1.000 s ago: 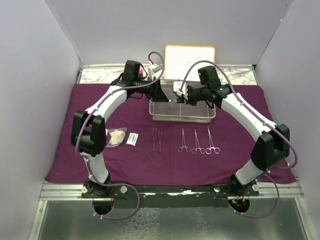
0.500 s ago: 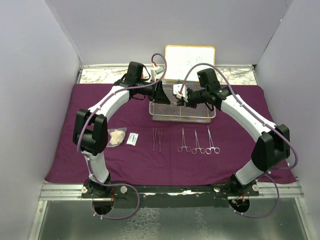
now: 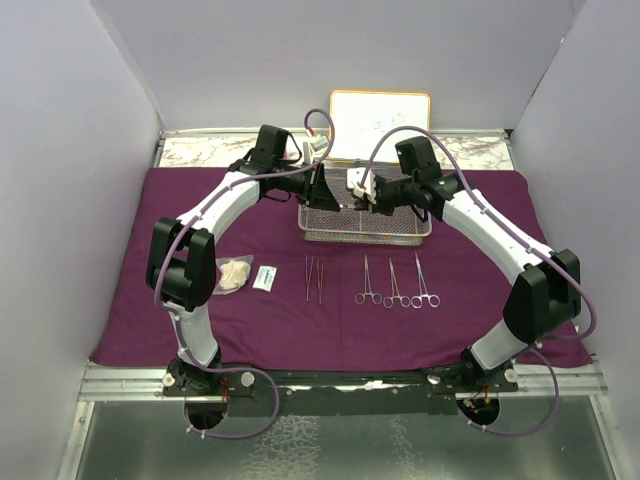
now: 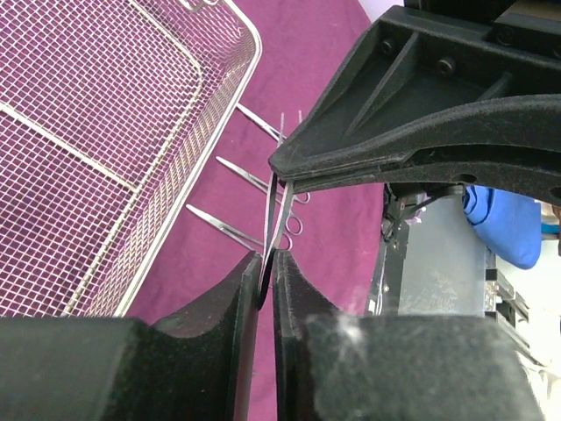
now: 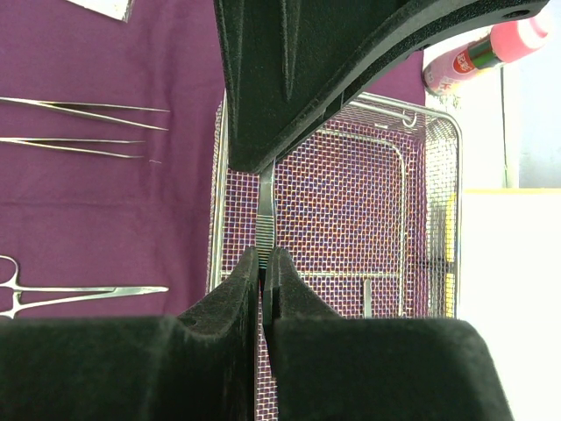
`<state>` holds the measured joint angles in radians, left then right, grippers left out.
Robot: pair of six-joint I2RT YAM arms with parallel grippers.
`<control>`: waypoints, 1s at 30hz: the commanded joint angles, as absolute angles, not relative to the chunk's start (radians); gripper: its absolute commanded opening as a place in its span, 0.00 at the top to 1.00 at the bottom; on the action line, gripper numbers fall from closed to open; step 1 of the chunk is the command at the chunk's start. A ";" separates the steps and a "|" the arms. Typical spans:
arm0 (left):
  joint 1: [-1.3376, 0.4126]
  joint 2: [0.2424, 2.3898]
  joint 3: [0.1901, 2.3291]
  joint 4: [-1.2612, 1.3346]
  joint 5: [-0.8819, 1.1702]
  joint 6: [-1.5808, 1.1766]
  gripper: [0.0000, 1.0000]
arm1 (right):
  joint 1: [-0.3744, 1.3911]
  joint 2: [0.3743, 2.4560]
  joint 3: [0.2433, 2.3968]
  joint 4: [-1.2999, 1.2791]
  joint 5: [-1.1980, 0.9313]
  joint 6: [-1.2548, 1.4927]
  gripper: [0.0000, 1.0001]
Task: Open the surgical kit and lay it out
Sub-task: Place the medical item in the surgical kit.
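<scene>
Bare purple cloth (image 3: 120,300) lies open to both sides. Above the wire-mesh tray (image 3: 365,238) by the cloth's far edge, the left gripper (image 4: 268,260) is closing on one slim forceps (image 5: 266,210) that the right gripper pinches.

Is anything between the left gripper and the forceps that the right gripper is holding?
Nothing visible. The forceps run from the tip of the right gripper straight into the narrow gap of the left gripper.
</scene>
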<state>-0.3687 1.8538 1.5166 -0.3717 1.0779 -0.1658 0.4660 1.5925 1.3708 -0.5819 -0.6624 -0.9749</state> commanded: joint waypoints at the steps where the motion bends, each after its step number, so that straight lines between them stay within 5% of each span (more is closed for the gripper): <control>1: -0.374 1.862 1.546 -0.374 1.114 -0.138 0.90 | 0.474 1.564 1.355 -0.552 -0.654 -0.988 0.99; 9: -0.374 1.833 1.528 -0.375 1.090 -0.103 1.00 | 0.474 1.556 1.338 -0.526 -0.644 -0.931 0.93; 22: -0.374 1.687 1.400 -0.375 0.946 -0.065 1.00 | 0.474 1.462 1.280 -0.522 -0.659 -0.788 0.52; 30: -0.378 1.501 1.269 -0.338 0.697 0.020 1.00 | 0.472 1.414 1.258 -0.418 -0.621 -0.405 0.43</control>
<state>-0.3687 1.6104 1.3193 -0.3801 0.8619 -0.0532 0.4660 1.4372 1.2575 -0.5179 -0.6544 -0.6918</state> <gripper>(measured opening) 0.027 0.560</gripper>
